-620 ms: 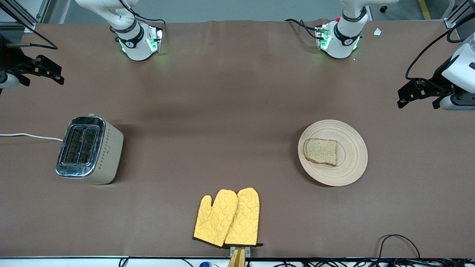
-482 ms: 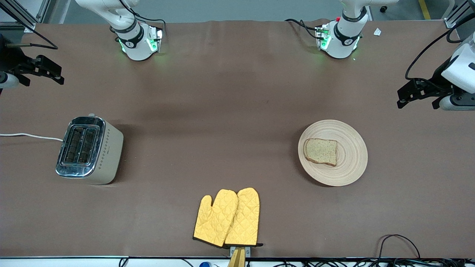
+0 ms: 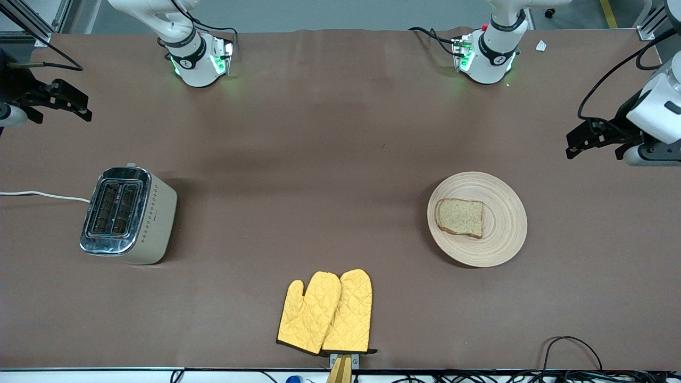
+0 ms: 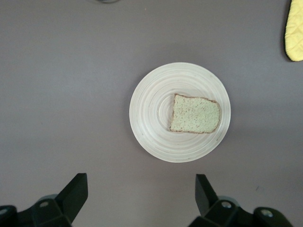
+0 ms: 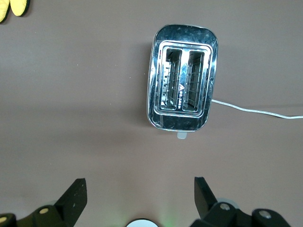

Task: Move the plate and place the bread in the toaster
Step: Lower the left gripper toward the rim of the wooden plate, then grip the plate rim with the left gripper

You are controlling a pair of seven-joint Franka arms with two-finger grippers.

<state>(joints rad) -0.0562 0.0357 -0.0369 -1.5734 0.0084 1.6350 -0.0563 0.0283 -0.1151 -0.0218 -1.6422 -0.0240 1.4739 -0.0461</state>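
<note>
Bread (image 3: 461,217) on plate (image 3: 505,223) below spread left gripper (image 3: 582,139); toaster (image 3: 127,213) below spread right gripper (image 3: 66,101).

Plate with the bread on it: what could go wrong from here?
1. The speckled bread slice lies loose and off-centre on the round beige wooden plate; tilting or jerking the plate could slide it off.
2. The plate is shallow, so the open left gripper may slip on its rim.
3. The chrome-topped toaster's slots are narrow; a crooked slice could jam.
</note>
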